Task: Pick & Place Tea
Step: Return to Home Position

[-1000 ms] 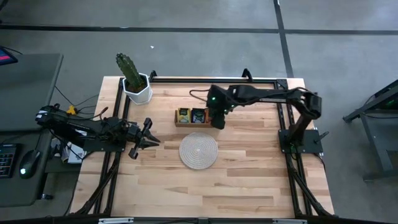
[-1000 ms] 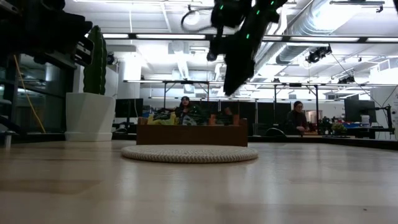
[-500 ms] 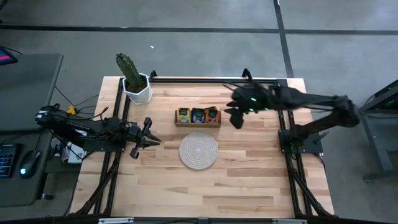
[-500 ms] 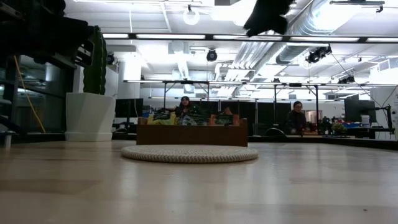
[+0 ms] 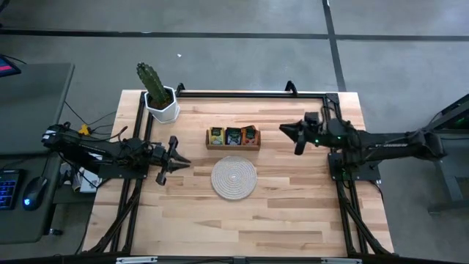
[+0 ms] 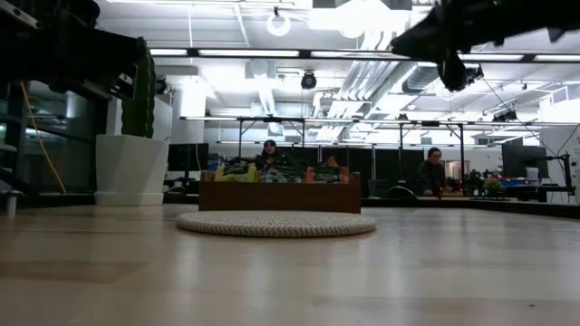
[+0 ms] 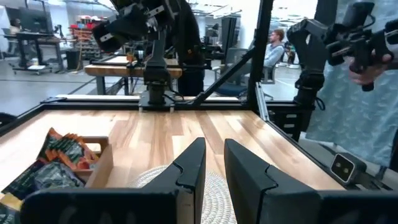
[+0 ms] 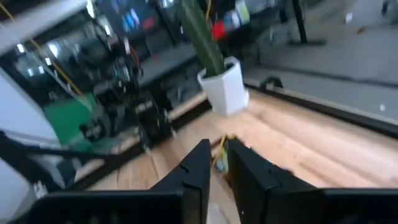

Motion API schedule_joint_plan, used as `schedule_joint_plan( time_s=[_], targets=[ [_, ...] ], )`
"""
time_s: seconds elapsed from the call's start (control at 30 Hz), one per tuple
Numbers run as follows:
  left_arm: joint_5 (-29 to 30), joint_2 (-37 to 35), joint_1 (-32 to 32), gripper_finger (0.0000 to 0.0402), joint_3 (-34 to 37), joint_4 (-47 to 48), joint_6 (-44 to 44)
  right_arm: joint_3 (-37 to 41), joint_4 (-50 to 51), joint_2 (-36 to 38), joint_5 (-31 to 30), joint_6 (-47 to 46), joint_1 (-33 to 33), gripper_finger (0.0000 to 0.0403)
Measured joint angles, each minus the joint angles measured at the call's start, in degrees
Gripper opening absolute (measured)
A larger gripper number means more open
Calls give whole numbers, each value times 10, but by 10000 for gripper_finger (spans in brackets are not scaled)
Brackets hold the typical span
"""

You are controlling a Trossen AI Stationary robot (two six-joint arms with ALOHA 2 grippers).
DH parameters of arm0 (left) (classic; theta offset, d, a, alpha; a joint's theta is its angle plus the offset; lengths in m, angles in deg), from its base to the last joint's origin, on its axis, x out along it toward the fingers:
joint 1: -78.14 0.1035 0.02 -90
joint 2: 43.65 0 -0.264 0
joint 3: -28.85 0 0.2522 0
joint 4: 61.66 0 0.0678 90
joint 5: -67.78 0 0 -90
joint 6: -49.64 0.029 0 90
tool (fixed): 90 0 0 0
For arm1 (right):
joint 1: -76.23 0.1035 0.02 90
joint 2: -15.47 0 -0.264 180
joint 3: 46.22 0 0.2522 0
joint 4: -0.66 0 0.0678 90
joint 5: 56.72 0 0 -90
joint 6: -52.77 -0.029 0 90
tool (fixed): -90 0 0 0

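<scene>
Your left gripper [image 7: 213,171] hangs nearly closed to the left of the woven mat [image 7: 214,193], tea sachets [image 7: 53,165] in the tray [image 7: 102,163] beside it.

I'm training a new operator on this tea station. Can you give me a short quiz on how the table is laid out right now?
1. True or false: a tea sachet lies on the round mat.
2. Where are the tea sachets? A: in the wooden tray. B: on the mat. C: on the floor.
3. Fill in: of the left hand and the right hand, the ___ one is nearer the cactus pot.

Key: 1 false, the mat is bare; 2 A; 3 left.
</scene>
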Motion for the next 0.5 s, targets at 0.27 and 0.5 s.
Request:
schedule_joint_plan(
  time_s=[0.27, 0.5],
  targets=[
    [73, 0, 2, 58, 0, -2, 0, 147, -214, 87, -3, -2, -29, 4],
    [41, 0, 81, 58, 0, -2, 0, 226, -301, 149, -14, -13, -35, 3]
  ],
)
